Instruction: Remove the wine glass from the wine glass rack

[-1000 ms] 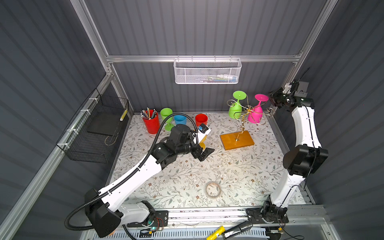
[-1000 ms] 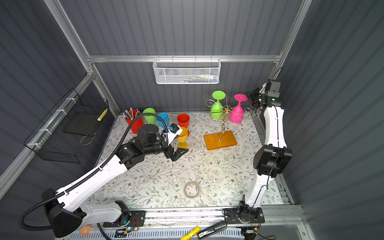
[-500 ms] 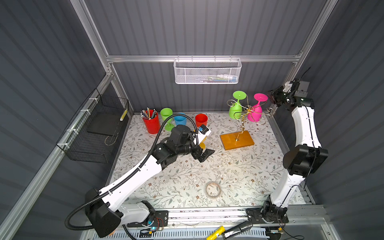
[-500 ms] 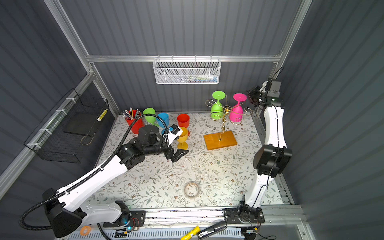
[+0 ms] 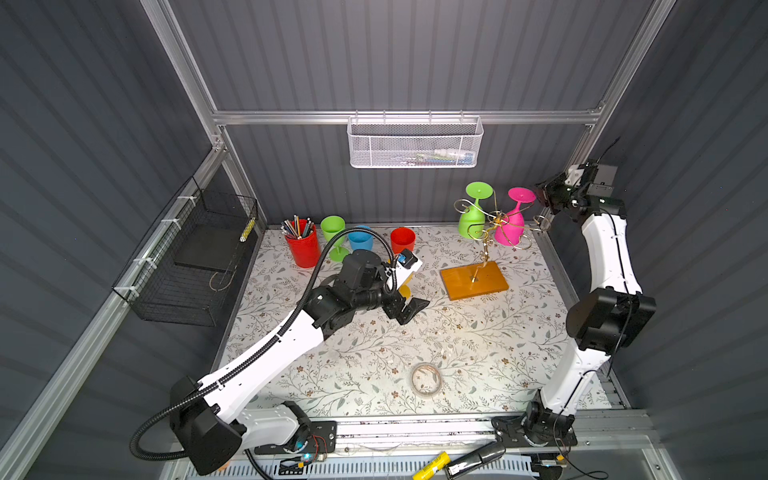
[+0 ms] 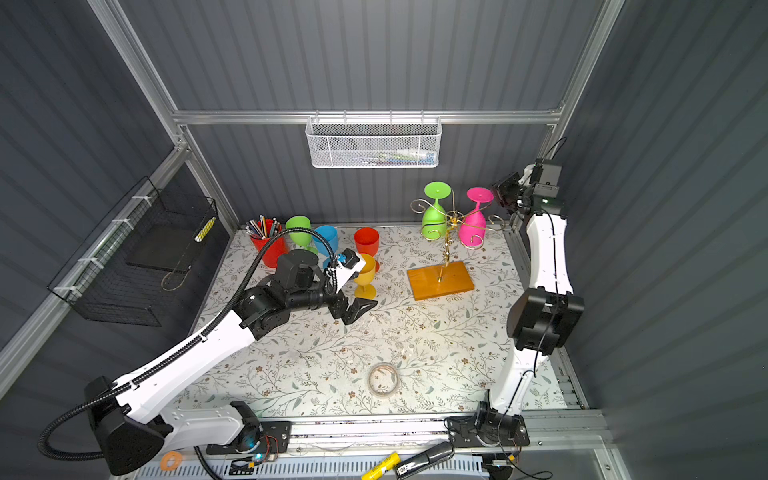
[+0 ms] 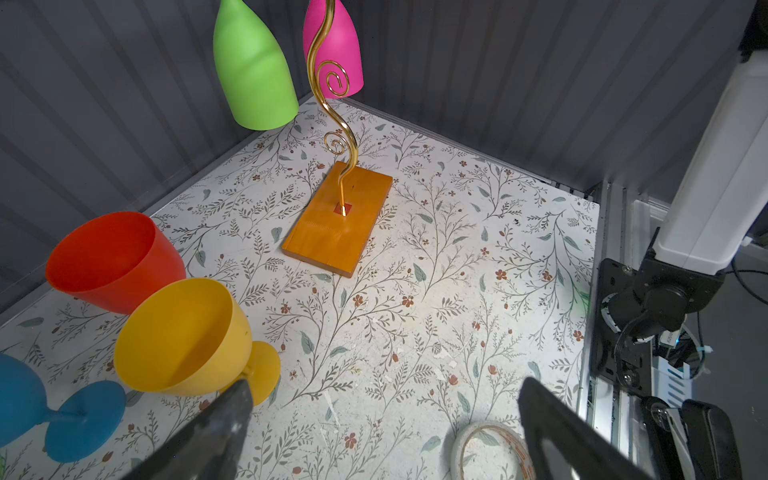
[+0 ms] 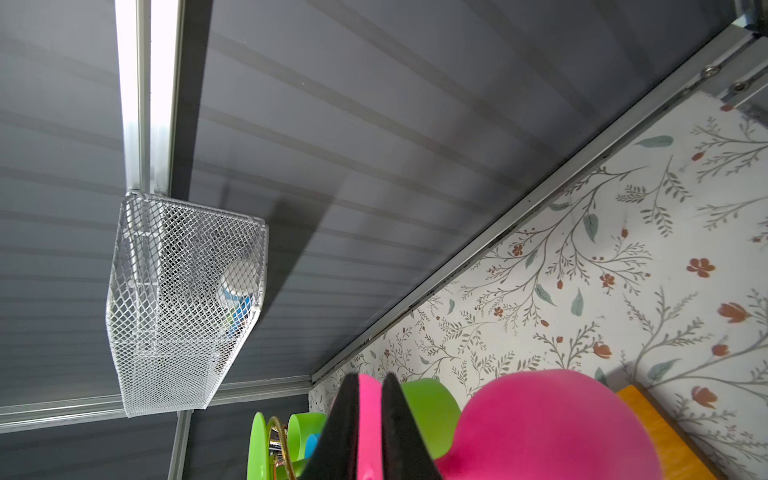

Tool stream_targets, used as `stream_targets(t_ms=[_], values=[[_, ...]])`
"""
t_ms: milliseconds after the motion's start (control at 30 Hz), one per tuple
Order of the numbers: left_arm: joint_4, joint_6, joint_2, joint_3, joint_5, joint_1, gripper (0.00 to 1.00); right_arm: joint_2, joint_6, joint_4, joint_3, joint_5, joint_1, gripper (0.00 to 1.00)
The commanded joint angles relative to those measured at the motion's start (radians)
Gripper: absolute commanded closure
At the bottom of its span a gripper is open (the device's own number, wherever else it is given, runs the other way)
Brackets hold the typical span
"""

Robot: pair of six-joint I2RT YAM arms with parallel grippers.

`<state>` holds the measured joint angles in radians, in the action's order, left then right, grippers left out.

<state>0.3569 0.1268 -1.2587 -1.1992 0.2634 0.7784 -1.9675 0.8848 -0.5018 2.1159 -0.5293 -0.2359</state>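
The wine glass rack (image 5: 496, 220) is a gold wire tree on an orange wooden base (image 5: 473, 280) (image 6: 440, 280) (image 7: 338, 224) at the back right. A pink wine glass (image 5: 509, 230) (image 6: 471, 226) (image 7: 332, 41) (image 8: 548, 424) hangs upside down on it, with a green wine glass (image 5: 471, 220) (image 6: 432, 218) (image 7: 253, 70) beside it. My right gripper (image 5: 542, 197) (image 6: 498, 195) (image 8: 370, 399) is raised at the pink glass's foot, and its two black fingers press that pink disc from both sides. My left gripper (image 5: 409, 309) (image 6: 357, 309) (image 7: 384, 390) hangs open and empty over the mat.
Yellow (image 6: 365, 270), red (image 5: 402, 239), blue (image 5: 359, 239) and green (image 5: 332, 228) glasses stand at the back left by a red pencil cup (image 5: 303, 245). A tape roll (image 5: 426, 379) lies near the front. A white mesh basket (image 5: 415, 143) hangs on the back wall and a black wire basket (image 5: 195, 257) on the left wall.
My right gripper's jaws have closed in on the pink glass's foot. The left arm has stayed where it was.
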Motion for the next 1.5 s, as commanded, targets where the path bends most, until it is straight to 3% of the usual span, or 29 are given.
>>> stream_targets(t_ms=[0, 367, 767, 1133, 1467], values=[[-0.007, 0.020, 0.024, 0.009, 0.020, 0.004, 0.00, 0.038, -0.026, -0.009, -0.009, 0.024, -0.004, 0.75], [-0.006, 0.016, 0.023, 0.006, 0.026, 0.005, 0.00, 0.064, -0.084, -0.059, -0.041, 0.073, -0.014, 0.68], [-0.006, 0.016, 0.022, 0.004, 0.033, 0.005, 0.00, 0.059, -0.039, 0.028, -0.102, 0.018, -0.007, 0.68], [-0.003, 0.020, 0.025, 0.004, 0.031, 0.005, 0.00, 0.050, 0.083, 0.186, -0.155, -0.055, -0.005, 0.80], [-0.003, 0.019, 0.024, 0.005, 0.031, 0.005, 0.00, 0.071, 0.093, 0.201, -0.157, -0.043, -0.006, 0.95]])
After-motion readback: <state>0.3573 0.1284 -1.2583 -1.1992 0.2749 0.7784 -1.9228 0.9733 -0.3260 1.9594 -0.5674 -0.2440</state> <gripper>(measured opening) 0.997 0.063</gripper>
